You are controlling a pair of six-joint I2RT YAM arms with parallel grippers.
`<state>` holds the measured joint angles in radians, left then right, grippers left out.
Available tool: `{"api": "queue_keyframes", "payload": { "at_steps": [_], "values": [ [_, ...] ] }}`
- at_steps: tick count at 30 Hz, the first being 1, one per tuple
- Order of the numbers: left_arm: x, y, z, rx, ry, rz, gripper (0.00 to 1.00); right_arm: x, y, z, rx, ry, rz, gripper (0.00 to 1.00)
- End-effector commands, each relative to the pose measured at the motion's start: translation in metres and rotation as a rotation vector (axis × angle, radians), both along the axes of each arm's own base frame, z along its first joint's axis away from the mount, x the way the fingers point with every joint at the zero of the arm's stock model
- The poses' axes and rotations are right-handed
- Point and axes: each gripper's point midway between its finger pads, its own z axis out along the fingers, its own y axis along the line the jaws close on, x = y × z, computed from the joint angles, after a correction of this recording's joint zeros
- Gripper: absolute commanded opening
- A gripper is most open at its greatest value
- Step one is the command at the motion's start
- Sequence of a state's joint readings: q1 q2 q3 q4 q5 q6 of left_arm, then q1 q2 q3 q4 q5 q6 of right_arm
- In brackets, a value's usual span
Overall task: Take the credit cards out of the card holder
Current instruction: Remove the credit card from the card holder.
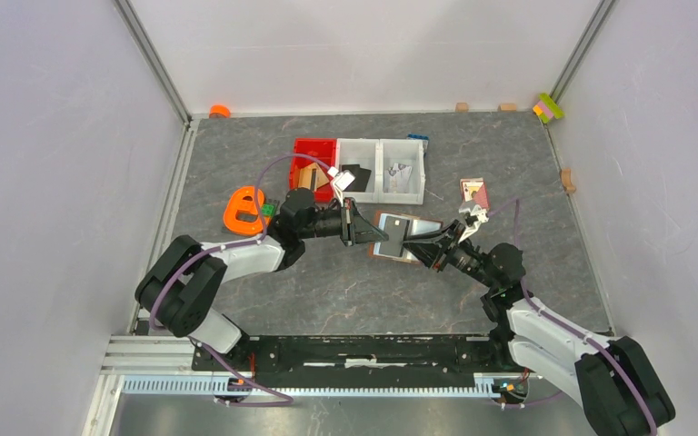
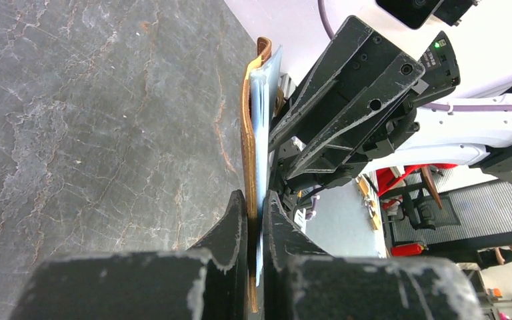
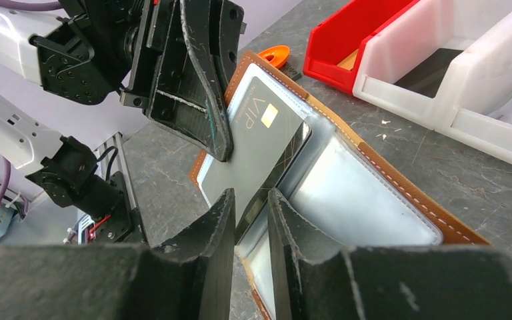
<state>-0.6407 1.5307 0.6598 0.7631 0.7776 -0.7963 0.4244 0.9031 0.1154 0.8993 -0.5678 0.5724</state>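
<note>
The brown card holder [image 1: 423, 228] is held open above the table, pale lining up. A dark grey credit card [image 1: 393, 235] sticks partly out of its left pocket. My left gripper [image 1: 363, 231] is shut on the holder's left edge; the left wrist view shows its jaws [image 2: 255, 197] clamped on the leather and lining [image 2: 247, 120]. My right gripper [image 1: 423, 243] reaches in from the right. In the right wrist view its jaws [image 3: 250, 195] are partly open at the near edge of the card [image 3: 253, 143], which bears "VIP" and a gold chip, over the holder [image 3: 373, 200].
A red bin [image 1: 314, 145] and two white bins [image 1: 382, 145] stand behind the holder; one holds a black flat piece [image 1: 356, 173]. An orange object [image 1: 245, 209] lies left. A pink-red picture card [image 1: 474, 191] lies right. Small blocks sit along the back wall.
</note>
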Motion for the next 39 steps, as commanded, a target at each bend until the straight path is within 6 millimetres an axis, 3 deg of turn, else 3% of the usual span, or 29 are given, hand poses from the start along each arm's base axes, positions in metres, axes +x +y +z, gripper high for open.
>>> {"api": "queue_keyframes", "payload": {
  "at_steps": [1,12,17,28,31,35,39],
  "values": [
    [-0.014,-0.005,0.024,-0.080,-0.047,-0.076,0.03,0.003,0.000,0.018,0.030,-0.051,-0.013,0.30],
    [-0.018,-0.008,0.025,-0.093,-0.045,-0.102,0.12,-0.008,0.005,0.026,0.082,-0.055,0.047,0.26],
    [-0.022,-0.007,0.030,-0.110,-0.068,-0.111,0.05,0.004,0.002,0.013,0.063,0.018,0.006,0.37],
    [-0.029,-0.009,0.035,-0.133,-0.075,-0.146,0.02,0.013,-0.016,0.009,0.104,0.054,-0.075,0.38],
    [-0.031,-0.012,0.034,-0.134,-0.068,-0.162,0.02,0.009,-0.014,0.014,0.125,0.044,-0.048,0.39],
    [-0.031,-0.015,0.031,-0.126,-0.056,-0.169,0.02,-0.004,-0.008,0.024,0.162,0.017,0.031,0.29],
    [-0.028,-0.016,0.025,-0.102,-0.044,-0.156,0.02,-0.013,-0.005,0.033,0.190,-0.011,0.086,0.28]
  ]
}}
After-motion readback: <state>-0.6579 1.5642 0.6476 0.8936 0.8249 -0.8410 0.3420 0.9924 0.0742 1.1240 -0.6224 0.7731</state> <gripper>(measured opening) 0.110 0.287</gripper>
